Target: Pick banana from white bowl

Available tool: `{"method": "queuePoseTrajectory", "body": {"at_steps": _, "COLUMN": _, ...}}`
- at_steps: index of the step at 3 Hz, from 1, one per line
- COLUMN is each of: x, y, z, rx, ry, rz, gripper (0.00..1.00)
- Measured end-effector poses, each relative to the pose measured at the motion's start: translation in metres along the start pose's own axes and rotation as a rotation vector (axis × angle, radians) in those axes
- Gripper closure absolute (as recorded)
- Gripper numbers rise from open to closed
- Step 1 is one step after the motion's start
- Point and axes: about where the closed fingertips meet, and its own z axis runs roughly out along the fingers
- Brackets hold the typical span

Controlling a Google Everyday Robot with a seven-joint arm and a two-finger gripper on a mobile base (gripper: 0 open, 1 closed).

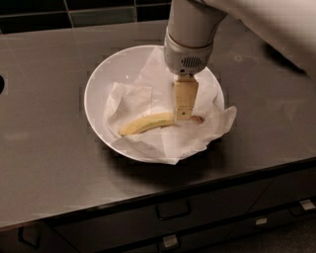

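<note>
The banana (145,123) lies flat on crumpled white paper (197,141) inside the white bowl (91,94), slightly curved, with its brownish stem tip pointing right. My gripper (183,116) hangs straight down from the pale wrist (187,44) into the bowl. Its tip is at the banana's right end, just by the stem, touching or nearly touching it. The banana rests on the paper and is not lifted.
The bowl stands on a dark grey counter (44,163). Drawers with metal handles (173,210) run below its front edge. A dark tiled wall (74,12) lies behind. My arm (276,24) covers the upper right corner. A dark round opening (1,84) shows at the left edge.
</note>
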Motion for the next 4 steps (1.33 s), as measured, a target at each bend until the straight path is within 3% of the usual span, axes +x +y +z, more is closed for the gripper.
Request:
{"method": "queuePoseTrajectory", "body": {"at_steps": 2, "x": 0.0102, "y": 0.0031, "z": 0.0193, "rx": 0.024, "ry": 0.027, "rz": 0.012, "gripper": 0.13}}
{"method": "queuePoseTrajectory", "body": {"at_steps": 3, "x": 0.0101, "y": 0.0031, "z": 0.0195, "rx": 0.024, "ry": 0.027, "rz": 0.012, "gripper": 0.00}}
{"method": "queuePoseTrajectory", "body": {"at_steps": 4, "x": 0.0101, "y": 0.0032, "z": 0.0197, "rx": 0.024, "ry": 0.027, "rz": 0.012, "gripper": 0.00}}
